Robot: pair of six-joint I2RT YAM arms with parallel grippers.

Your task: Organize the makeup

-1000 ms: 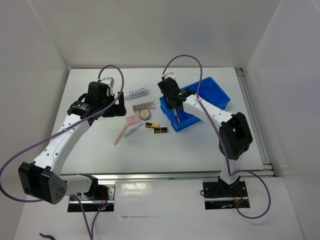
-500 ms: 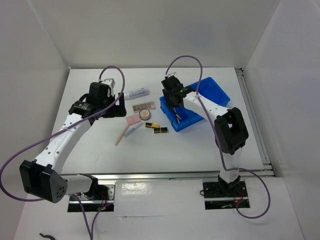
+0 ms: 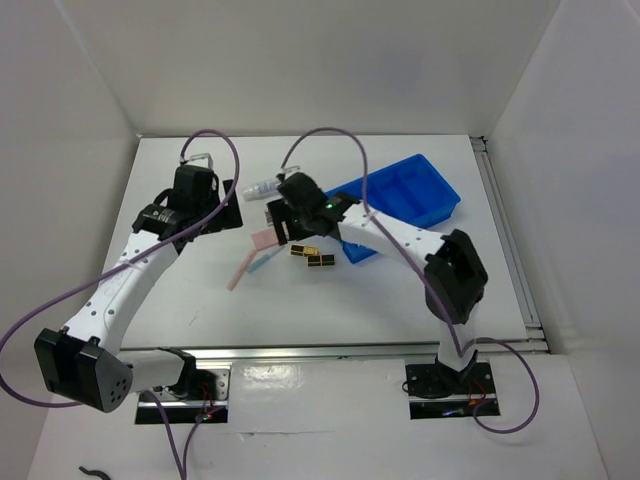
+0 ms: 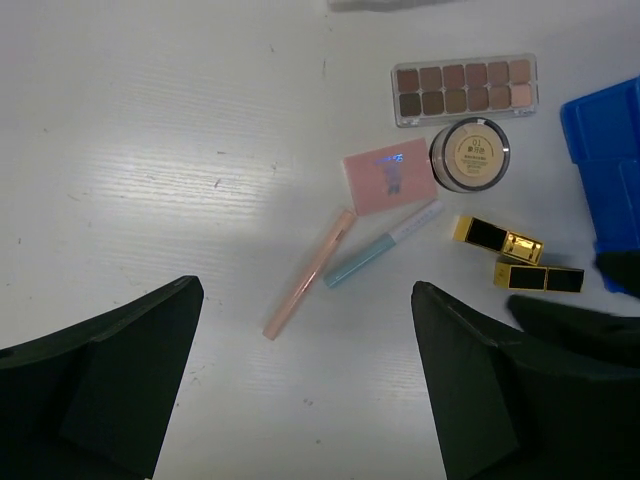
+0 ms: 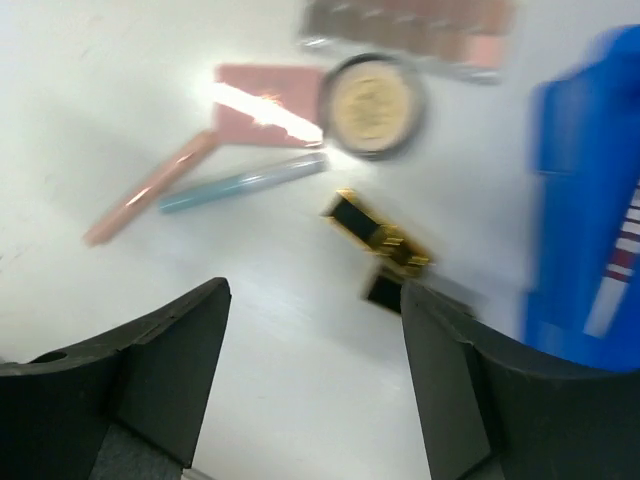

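The makeup lies in a cluster at mid-table: a brown palette (image 4: 465, 88), a round beige compact (image 4: 470, 153), a pink pad (image 4: 388, 176), a pink stick (image 4: 310, 272), a pale blue stick (image 4: 383, 243) and two black-gold cases (image 4: 497, 238) (image 4: 538, 276). A clear tube (image 3: 262, 188) lies behind them. My left gripper (image 3: 222, 215) hovers open and empty to the left of the cluster. My right gripper (image 3: 283, 228) hangs open and empty right over it and hides the palette and compact in the top view. The right wrist view is blurred; it shows the compact (image 5: 372, 105) and a case (image 5: 378, 235).
A blue plastic bin (image 3: 400, 200) sits at the back right, with its near end beside the cases. In the right wrist view a white item with red stripes (image 5: 615, 270) lies in the bin (image 5: 590, 150). The right arm's forearm crosses above the bin. White walls surround the table.
My right gripper has swung left from above the bin to above the makeup cluster, and its jaws have opened. The left arm has barely shifted.
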